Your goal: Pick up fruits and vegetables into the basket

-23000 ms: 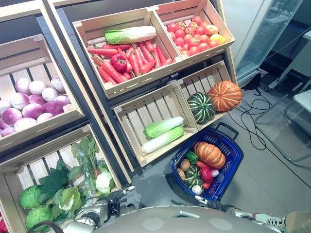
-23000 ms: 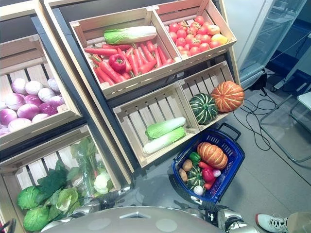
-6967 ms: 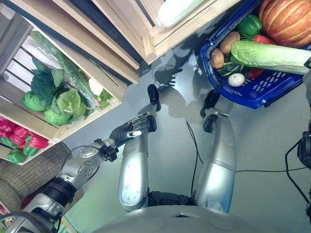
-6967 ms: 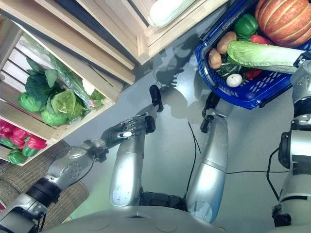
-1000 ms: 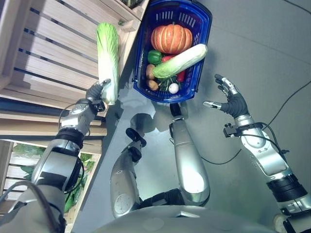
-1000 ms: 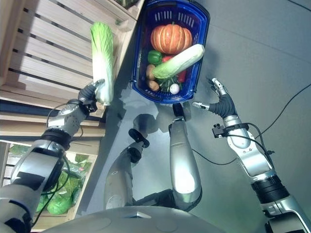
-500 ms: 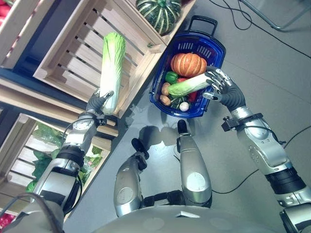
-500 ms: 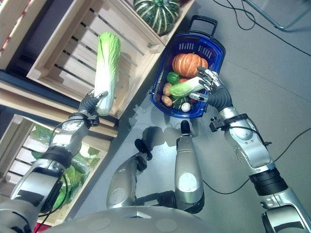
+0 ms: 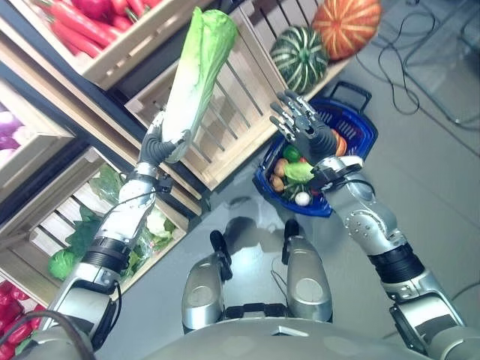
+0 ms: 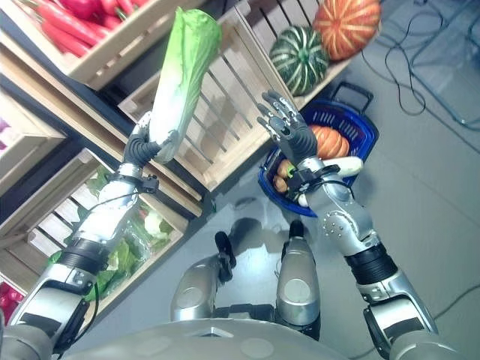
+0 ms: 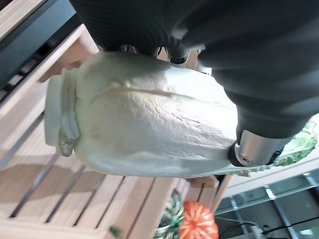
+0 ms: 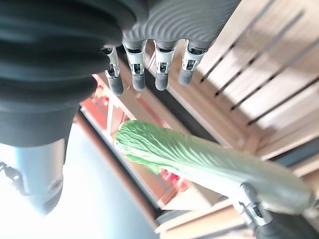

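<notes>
Left hand [image 9: 155, 145] is wrapped tight round the pale root end of the napa cabbage [image 9: 193, 75], and it's hoisted the thing high now, leaf tip up against the wooden crate [image 9: 240, 97], well up and to the left of the blue basket [image 10: 358, 135]. Half a second back that cabbage was lower, over the crate; now it's raised and leaning toward the basket side. Right hand [image 10: 287, 127] has come up off the basket, fingers spread straight and holding nothing, hovering just above the basket's left rim. One long cabbage already lies inside the basket with the orange pumpkin [image 10: 331, 141]. My read: this second cabbage is out of the crate and still needs carrying across and down into the basket, possibly via that waiting right hand.
</notes>
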